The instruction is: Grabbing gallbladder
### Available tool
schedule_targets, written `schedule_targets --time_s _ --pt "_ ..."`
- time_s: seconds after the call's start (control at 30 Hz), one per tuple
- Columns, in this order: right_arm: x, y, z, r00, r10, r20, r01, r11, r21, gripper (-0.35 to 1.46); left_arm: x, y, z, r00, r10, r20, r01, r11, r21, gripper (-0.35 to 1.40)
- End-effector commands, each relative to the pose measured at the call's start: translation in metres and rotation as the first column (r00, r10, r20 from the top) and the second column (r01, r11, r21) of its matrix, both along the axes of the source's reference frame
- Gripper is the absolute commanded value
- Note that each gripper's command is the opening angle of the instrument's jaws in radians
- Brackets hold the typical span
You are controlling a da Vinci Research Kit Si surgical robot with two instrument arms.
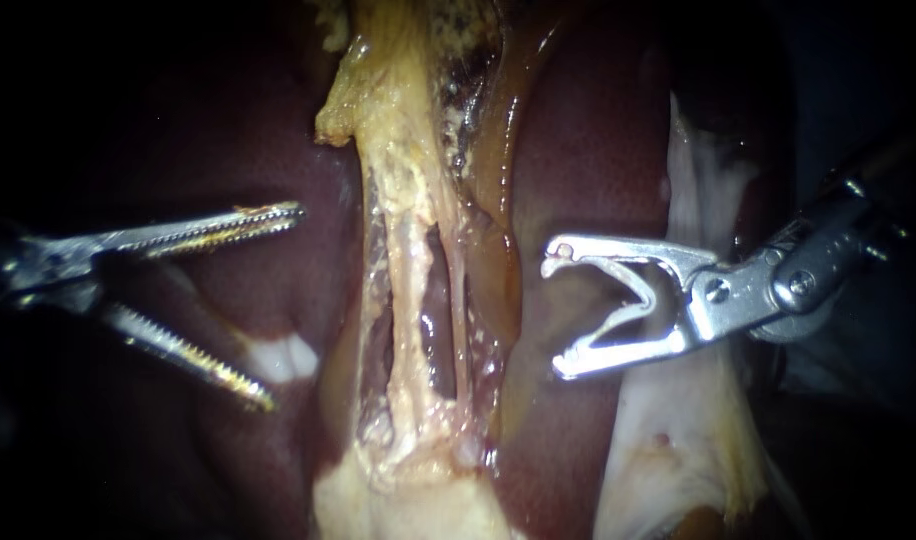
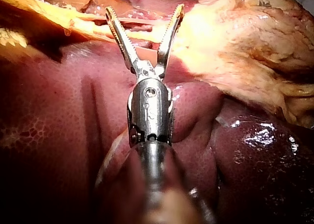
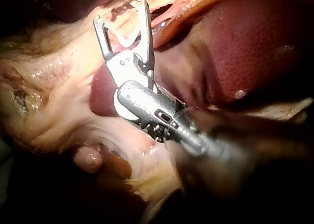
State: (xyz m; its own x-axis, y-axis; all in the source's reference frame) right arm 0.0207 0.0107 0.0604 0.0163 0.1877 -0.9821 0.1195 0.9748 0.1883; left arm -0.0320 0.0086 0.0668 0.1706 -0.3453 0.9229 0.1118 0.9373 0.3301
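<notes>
Here the left tool (image 1: 283,305) at mid-left and the right tool (image 1: 553,315) at mid-right both have their jaws spread and empty, flanking what looks like the pale yellowish gallbladder (image 1: 403,200) down the frame's centre, seemingly poised to grab.

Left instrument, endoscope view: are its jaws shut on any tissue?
No. The left instrument has its toothed jaws spread wide apart, with an open gap between them and nothing gripped.

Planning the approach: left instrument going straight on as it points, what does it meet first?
Probably the yellowish tissue band in the middle; depth unclear, so the left instrument may brush liver first.
</notes>
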Motion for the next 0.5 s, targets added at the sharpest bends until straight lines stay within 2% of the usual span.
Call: schedule_targets --time_s 0.03,0.13,0.17,0.23,0.3,0.33,0.37,0.4,0.5 --pt "0.0000 0.0000 0.0000 1.0000 0.000 0.000 0.000 1.000 0.000 0.60 0.0000 0.0001 0.0000 1.0000 0.001 0.001 -0.001 1.000 0.001 1.01" --pt "0.0000 0.0000 0.0000 1.0000 -0.001 0.000 0.001 1.000 0.000 0.60 0.0001 0.0007 -0.0004 1.0000 -0.006 -0.001 0.006 1.000 0.010 1.01" --pt "0.0000 0.0000 0.0000 1.0000 -0.001 0.000 0.001 1.000 -0.001 0.60 0.0002 0.0013 -0.0007 0.9994 -0.034 -0.010 0.034 0.998 0.051 0.99" --pt "0.0000 -0.0001 0.0001 1.0000 -0.001 0.000 0.001 1.000 -0.001 0.60 0.0004 0.0024 -0.0013 0.9959 -0.084 -0.033 0.087 0.991 0.097 0.99" --pt "0.0000 -0.0001 0.0001 1.0000 -0.001 0.000 0.001 1.000 -0.001 0.60 0.0006 0.0040 -0.0020 0.9882 -0.148 -0.038 0.153 0.976 0.158 0.98" --pt "0.0000 -0.0001 0.0001 1.0000 -0.001 0.000 0.001 1.000 -0.001 0.60 0.0006 0.0048 -0.0024 0.9831 -0.178 -0.045 0.183 0.965 0.188 0.96" --pt "0.0000 -0.0001 0.0001 1.0000 -0.001 0.000 0.001 1.000 -0.001 0.60 0.0007 0.0058 -0.0027 0.9738 -0.220 -0.060 0.227 0.948 0.222 0.94" --pt "0.0000 -0.0001 0.0001 1.0000 -0.001 -0.001 0.001 1.000 -0.001 0.60 0.0008 0.0063 -0.0029 0.9693 -0.236 -0.068 0.246 0.939 0.240 0.93" --pt "0.0000 -0.0002 0.0001 1.0000 -0.001 -0.001 0.001 1.000 -0.001 0.60 0.0009 0.0088 -0.0034 0.9409 -0.319 -0.113 0.339 0.880 0.334 0.89"
